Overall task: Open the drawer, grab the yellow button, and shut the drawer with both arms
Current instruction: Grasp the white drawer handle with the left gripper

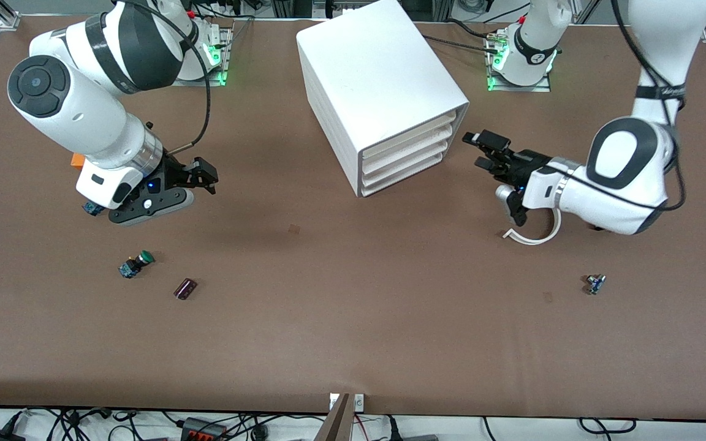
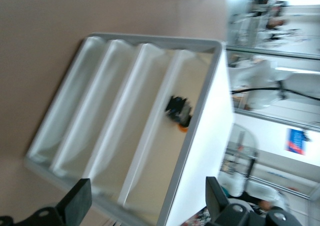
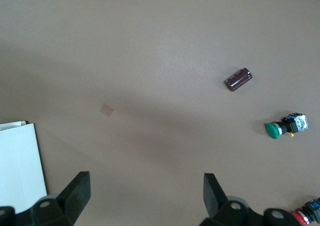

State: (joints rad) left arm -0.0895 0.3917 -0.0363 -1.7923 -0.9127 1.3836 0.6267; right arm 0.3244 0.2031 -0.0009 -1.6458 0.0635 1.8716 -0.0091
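White cabinet, all drawers shut, task seemingly unstarted: the button lies inside one drawer. The left gripper, wide open and empty, hovers at the cabinet's three o'clock; the right gripper, equally open and empty, waits at nine.

Your front view: button inside cabinet hidden, drawer fronts only. Left wrist view: button blurred, just dark body with orange cap edge peeking; which drawer level, you can't tell. Red-capped pushbutton cut off by right wrist picture's edge. Small blue part half hidden under right claw. Tiny part toward left arm's end too small to identify.
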